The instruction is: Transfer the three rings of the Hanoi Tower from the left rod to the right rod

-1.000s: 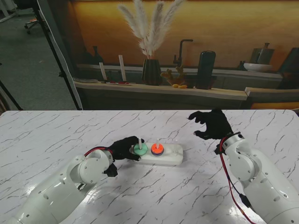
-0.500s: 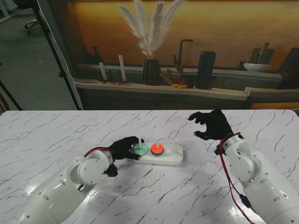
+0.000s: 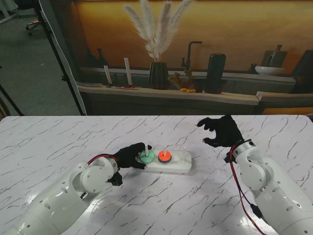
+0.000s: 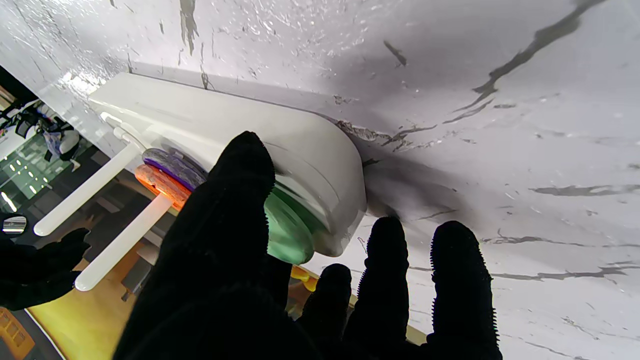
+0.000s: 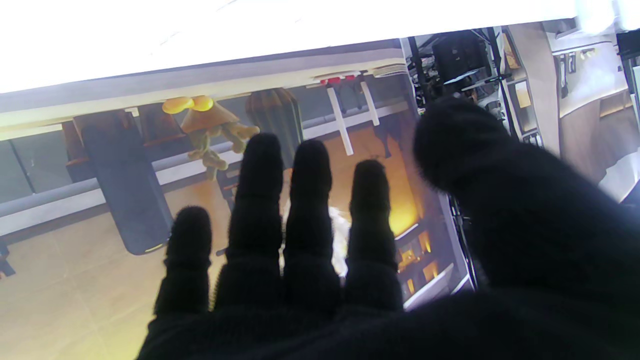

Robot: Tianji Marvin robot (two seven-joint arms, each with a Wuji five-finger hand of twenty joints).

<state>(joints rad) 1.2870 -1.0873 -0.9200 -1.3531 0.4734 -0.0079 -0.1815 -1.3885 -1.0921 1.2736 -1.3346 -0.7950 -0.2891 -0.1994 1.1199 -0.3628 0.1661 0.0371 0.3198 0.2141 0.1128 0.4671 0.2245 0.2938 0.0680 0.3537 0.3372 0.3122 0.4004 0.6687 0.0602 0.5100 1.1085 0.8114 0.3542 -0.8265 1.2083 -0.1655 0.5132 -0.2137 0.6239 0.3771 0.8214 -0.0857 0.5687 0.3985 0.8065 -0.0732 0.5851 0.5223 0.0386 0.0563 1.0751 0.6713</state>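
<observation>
left arm: comes in from the near left, ends at the base's left end.
left hand (image 3: 128, 155): at the left rod, curled toward the green ring (image 3: 146, 156). In the left wrist view the thumb (image 4: 235, 200) lies over the ring's face; the other fingers (image 4: 385, 270) reach past the base's end, off the ring. Can't tell if it's a real pinch, no clear opposing contact.
green ring: seated low on the left rod (image 3: 146, 149), flat on the base (image 3: 178, 164). Last one on that rod.
handling: judged small, light, rigid plastic, smooth rim, likely slippery. Take it at the rim on opposite sides, lift straight up the rod; tilting may jam it.
middle rod (image 3: 165, 152): orange ring (image 3: 164, 156) on top, purple ring (image 4: 172, 167) under it, seen in the left wrist view.
right rod: bare as far as I can see.
right hand (image 3: 221, 130): farther off, right of the base, above the table, well apart from it. Fingers spread and curled, holding nothing.
</observation>
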